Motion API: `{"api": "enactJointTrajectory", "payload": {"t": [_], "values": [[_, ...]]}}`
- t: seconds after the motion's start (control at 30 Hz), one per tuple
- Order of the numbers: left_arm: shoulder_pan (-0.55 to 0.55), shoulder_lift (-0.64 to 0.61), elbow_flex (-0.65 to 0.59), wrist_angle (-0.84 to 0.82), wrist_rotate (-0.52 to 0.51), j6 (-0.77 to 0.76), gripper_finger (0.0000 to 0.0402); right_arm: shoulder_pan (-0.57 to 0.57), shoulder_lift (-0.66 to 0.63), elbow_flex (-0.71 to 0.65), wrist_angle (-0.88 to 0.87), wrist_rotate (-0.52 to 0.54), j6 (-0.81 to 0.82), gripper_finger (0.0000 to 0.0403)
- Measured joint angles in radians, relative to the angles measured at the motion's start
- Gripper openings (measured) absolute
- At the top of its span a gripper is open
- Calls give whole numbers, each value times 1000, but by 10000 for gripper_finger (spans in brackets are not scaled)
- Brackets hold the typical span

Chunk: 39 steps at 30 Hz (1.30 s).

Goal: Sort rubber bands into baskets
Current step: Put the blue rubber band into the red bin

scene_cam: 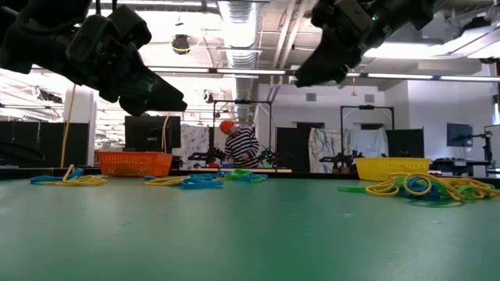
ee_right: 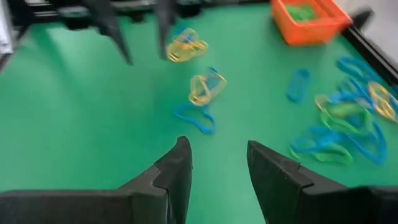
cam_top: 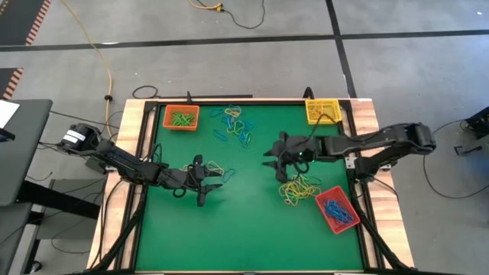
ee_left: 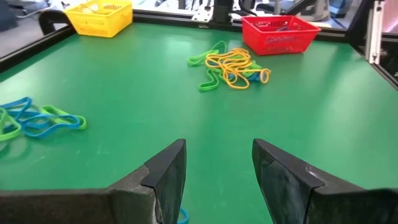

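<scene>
at the left of the high view the left gripper hangs over the green mat at mid-height, its jaws apart and empty — in its wrist view only bare mat and a bit of blue band show between the two dark fingers. just right of its tips lies a small cluster of yellow and blue bands, so the nearest loops sit directly ahead of the jaws and touching close; this arm is plainly the nearer one to them. up and left of that sits the orange basket, already holding green bands. moving right along the upper middle, a loose scatter of blue, green and yellow bands lies spread with its long run going down and right from the orange basket's side. further right, the right gripper hovers at centre-right, jaws likewise parted with nothing in them, fingers pointing toward the left of the frame. directly below it lies a tangled heap of mostly yellow bands — under the wrist rather than ahead of the jaws, so i judge it would have to tip down or draw back to reach them. the yellow basket stands at the upper right; the red basket, with blue bands inside, sits lower right, just beside the heap.
</scene>
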Motion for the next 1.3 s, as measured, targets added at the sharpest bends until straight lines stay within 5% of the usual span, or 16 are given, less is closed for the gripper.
{"api": "enactJointTrajectory", "payload": {"t": [0.43, 1.3], "values": [[0, 0, 0, 2, -58, -4, 174, 140, 130, 0, 113, 0, -128, 180], [0, 0, 0, -79, -61, 19, 174, 150, 130, 0, 209, 0, -136, 180]]}}
